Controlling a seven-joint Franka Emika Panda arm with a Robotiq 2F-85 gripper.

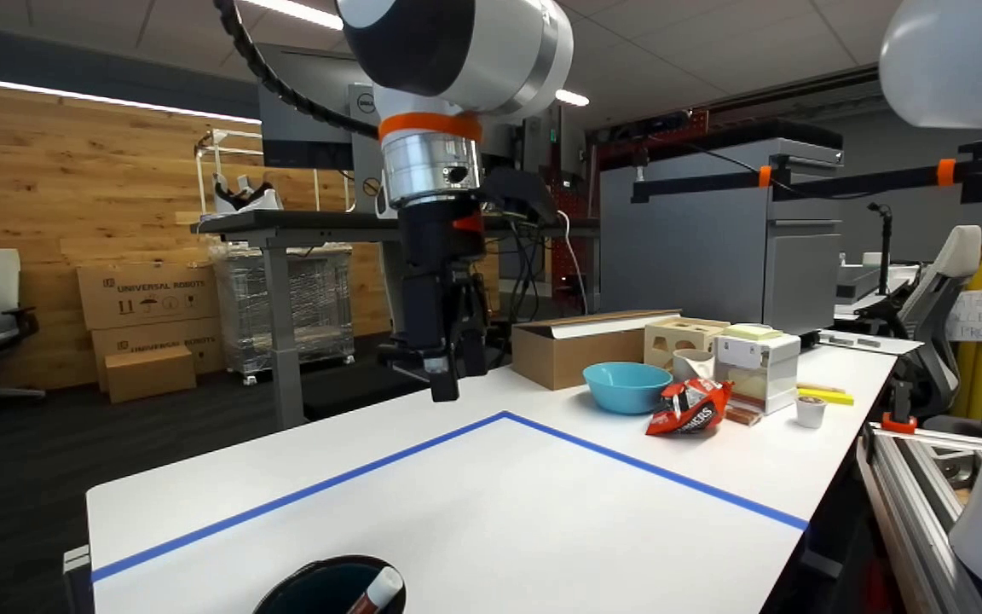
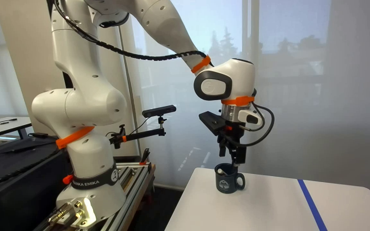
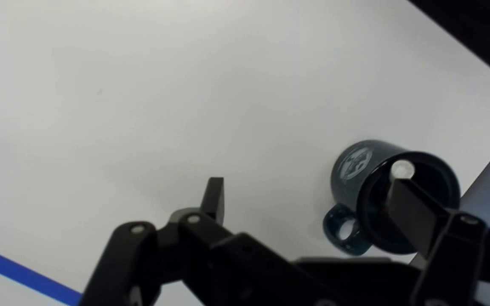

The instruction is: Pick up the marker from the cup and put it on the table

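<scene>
The cup is a dark mug with a handle and pale logo, upright on the white table (image 2: 262, 211). It shows in both exterior views (image 1: 312, 593) (image 2: 225, 186) and in the wrist view (image 3: 349, 187). The marker leans inside it, with a white end and a reddish-brown body, in both exterior views (image 1: 380, 588) (image 2: 221, 172) and in the wrist view (image 3: 402, 168). My gripper (image 1: 459, 379) (image 2: 232, 158) (image 3: 309, 182) is open and empty, above the table. In the wrist view its right finger covers part of the marker and cup opening; its left finger is over bare table.
Blue tape (image 1: 644, 465) lines the table. A blue bowl (image 1: 627, 388), a red snack bag (image 1: 691, 409), a cardboard box (image 1: 580, 358), a white box (image 1: 755, 367) and a small white cup (image 1: 810, 413) stand at the table's far end.
</scene>
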